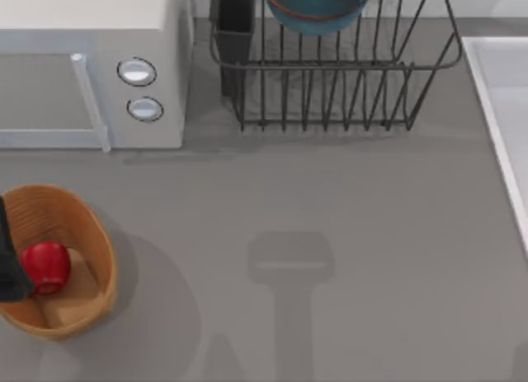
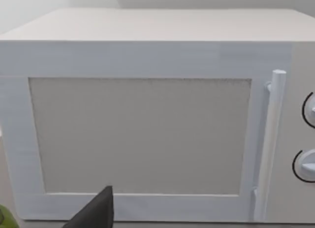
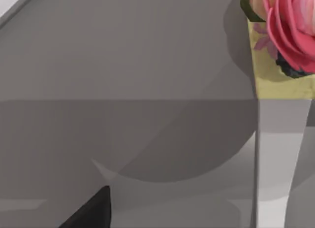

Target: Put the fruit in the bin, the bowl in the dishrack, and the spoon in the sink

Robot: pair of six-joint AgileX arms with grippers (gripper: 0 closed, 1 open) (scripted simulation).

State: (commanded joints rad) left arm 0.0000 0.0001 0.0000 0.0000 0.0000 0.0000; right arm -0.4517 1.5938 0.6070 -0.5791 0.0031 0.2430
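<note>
The small glossy red fruit (image 1: 46,266) lies inside the oval tan-orange woven wicker bin (image 1: 92,233), which sits near the table's lower left corner. A dark part of my left arm shows at the left edge of the top view, just beside the fruit and over the bin's rim; how its jaws stand I cannot tell.

The round deep blue-teal glazed bowl (image 1: 318,7) with its thin reddish-brown rim rests in the large dark wire dishrack (image 1: 330,93) at the top of the table, tilted among the upright bars. The rack's black rectangular utensil cup (image 1: 235,23) stands at its left corner. To the left of the rack sits a white microwave (image 1: 91,35) with 2 round knobs (image 1: 137,71); the left wrist view faces its door (image 2: 140,134) and upright handle (image 2: 273,139).

The pale raised rim of the white rectangular sink (image 1: 495,118) runs along the table's right edge.

The right wrist view shows grey table surface (image 3: 123,65), a pink rose bloom (image 3: 293,26) and a shiny metal strip (image 3: 278,159) below it. The state of the right jaws cannot be told either.
</note>
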